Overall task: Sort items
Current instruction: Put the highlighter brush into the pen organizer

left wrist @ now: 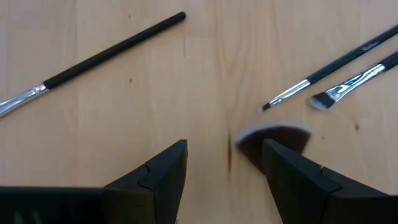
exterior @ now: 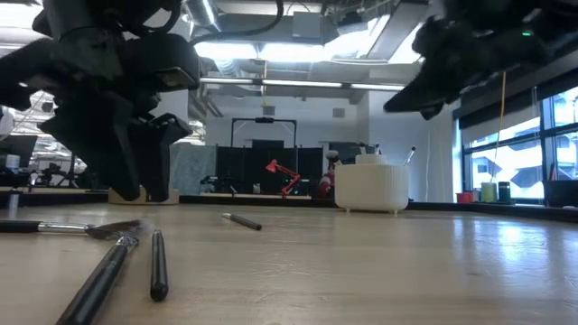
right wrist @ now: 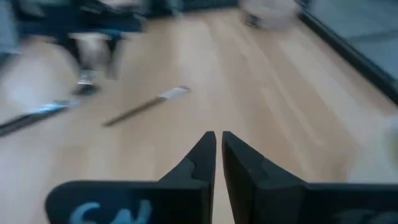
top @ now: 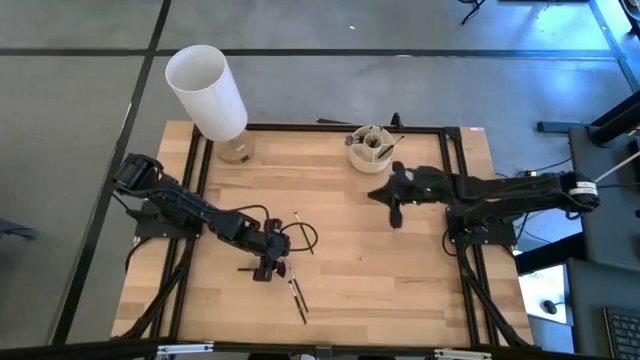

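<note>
- The left end effector (top: pixel 267 268) hangs low over the front-left part of the table (top: pixel 400 280), fingers (left wrist: pixel 163 177) spread apart and gripping nothing; a fan brush's dark bristles (left wrist: pixel 273 138) lie just ahead of one finger.
- The right end effector (top: pixel 396 215) hovers above the table near the beige cup (top: pixel 371 148), its fingers nearly closed with only a thin gap, holding nothing.
- A tall white cylinder (top: pixel 206 91) stands at the back-left corner of the table.
- The brushes lie flat: one long black-handled brush (left wrist: pixel 93 61), two slim ones (left wrist: pixel 329 65) side by side, and another (top: pixel 298 298) under the left end effector.
</note>
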`<control>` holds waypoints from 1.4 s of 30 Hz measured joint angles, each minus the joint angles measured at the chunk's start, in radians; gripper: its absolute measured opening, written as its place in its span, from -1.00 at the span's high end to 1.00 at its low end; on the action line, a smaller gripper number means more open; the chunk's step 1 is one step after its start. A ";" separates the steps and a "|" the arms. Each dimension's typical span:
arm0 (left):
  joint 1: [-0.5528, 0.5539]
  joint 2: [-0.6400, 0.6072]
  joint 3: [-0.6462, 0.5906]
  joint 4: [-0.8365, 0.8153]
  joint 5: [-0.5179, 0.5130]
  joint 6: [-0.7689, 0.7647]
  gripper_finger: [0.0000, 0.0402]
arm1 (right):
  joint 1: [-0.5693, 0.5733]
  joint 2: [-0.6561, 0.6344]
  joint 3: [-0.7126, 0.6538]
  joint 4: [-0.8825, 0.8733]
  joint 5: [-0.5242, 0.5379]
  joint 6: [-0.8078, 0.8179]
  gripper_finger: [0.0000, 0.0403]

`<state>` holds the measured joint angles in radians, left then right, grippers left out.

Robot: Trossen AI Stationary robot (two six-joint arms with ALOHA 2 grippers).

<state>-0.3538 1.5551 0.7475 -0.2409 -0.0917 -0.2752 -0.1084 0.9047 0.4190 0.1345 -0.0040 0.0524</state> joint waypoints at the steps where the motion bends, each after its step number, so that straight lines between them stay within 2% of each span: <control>1: 0.000 0.000 0.000 -0.002 0.000 0.000 -0.01 | 0.013 -0.021 -0.034 0.069 -0.019 0.002 0.86; 4: 0.004 0.000 0.000 -0.001 0.006 0.000 -0.01 | 0.053 -0.074 -0.126 0.253 -0.051 -0.005 0.86; 8: 0.010 0.000 0.000 0.000 0.060 -0.017 -0.01 | 0.085 -0.124 -0.230 0.424 -0.025 -0.034 0.86; 12: 0.006 0.000 0.000 0.019 0.114 -0.060 -0.01 | 0.095 -0.129 -0.365 0.738 -0.037 -0.036 0.92; 14: 0.000 0.000 0.000 0.037 0.117 -0.087 -0.01 | 0.096 -0.129 -0.416 0.825 -0.059 -0.052 0.97; 19: -0.017 0.000 0.000 0.065 0.113 -0.105 -0.01 | 0.096 -0.118 -0.397 0.690 -0.070 -0.053 0.92; 24: -0.022 0.004 0.000 0.064 0.074 -0.108 0.02 | 0.096 -0.112 -0.395 0.744 -0.068 0.047 0.82; 30: -0.032 0.021 0.000 0.065 0.047 -0.194 0.19 | 0.096 -0.110 -0.396 0.715 -0.061 0.076 0.81; 33: -0.062 0.069 0.000 0.116 0.034 -0.212 0.26 | 0.108 -0.106 -0.396 0.720 0.056 0.113 0.81; 36: -0.092 0.115 0.003 0.155 0.031 -0.212 0.27 | 0.136 -0.106 -0.396 0.721 0.151 0.060 0.81; 42: -0.089 0.151 0.045 0.106 0.022 -0.207 0.31 | 0.189 -0.102 -0.396 0.711 0.178 0.054 0.92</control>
<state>-0.4426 1.7058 0.7927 -0.1351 -0.0699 -0.4820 0.0807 0.8028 0.0231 0.8452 0.1744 0.1060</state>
